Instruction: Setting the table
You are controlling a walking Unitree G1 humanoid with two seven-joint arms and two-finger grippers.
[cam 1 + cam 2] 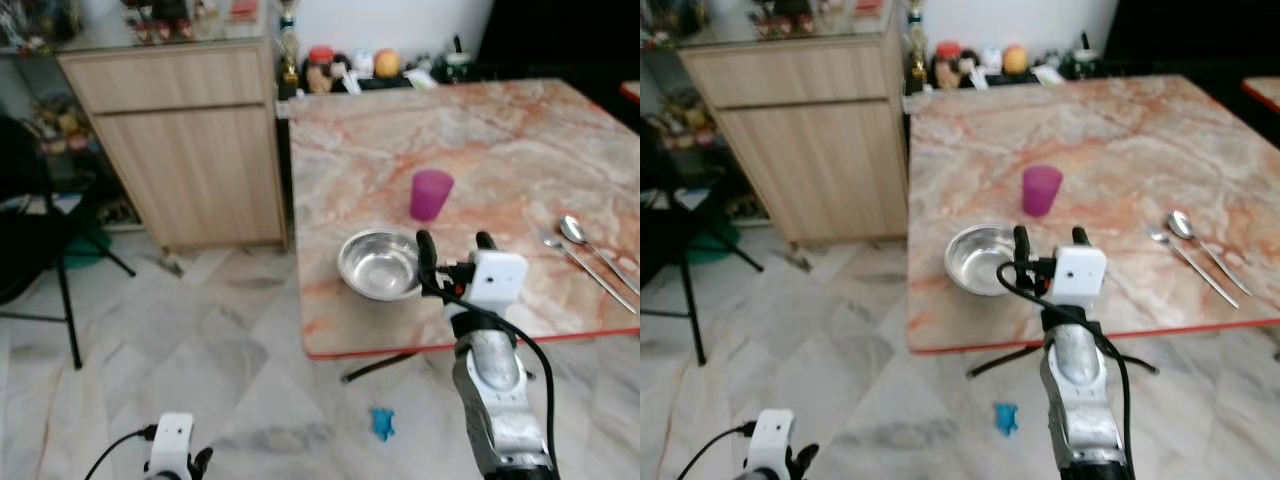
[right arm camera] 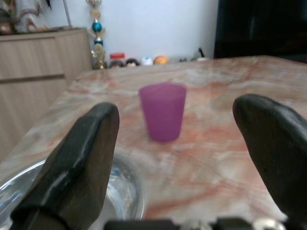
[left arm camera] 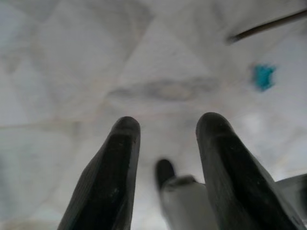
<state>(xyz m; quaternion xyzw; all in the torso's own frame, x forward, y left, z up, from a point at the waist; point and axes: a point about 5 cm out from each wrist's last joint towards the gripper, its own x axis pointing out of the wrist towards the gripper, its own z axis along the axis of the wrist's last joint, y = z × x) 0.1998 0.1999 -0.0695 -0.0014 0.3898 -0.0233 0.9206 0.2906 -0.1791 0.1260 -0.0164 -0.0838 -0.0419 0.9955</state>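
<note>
A purple plastic cup (image 1: 431, 194) stands upright on the marble table (image 1: 520, 140), just behind a steel bowl (image 1: 379, 265) near the table's front edge. A spoon (image 1: 590, 247) and a fork (image 1: 560, 250) lie to the right. My right gripper (image 1: 456, 248) is raised at the table's front edge, open, its fingers beside the bowl's right rim and pointing at the purple cup (image 2: 162, 111). One finger (image 2: 76, 158) hangs over the bowl (image 2: 120, 191). My left gripper (image 3: 165, 158) hangs low over the floor, open and empty.
A wooden cabinet (image 1: 190, 140) stands left of the table. Jars and small items (image 1: 350, 68) line the table's far edge. A black chair (image 1: 40, 230) stands at the left. A small blue object (image 1: 382, 422) lies on the marble floor.
</note>
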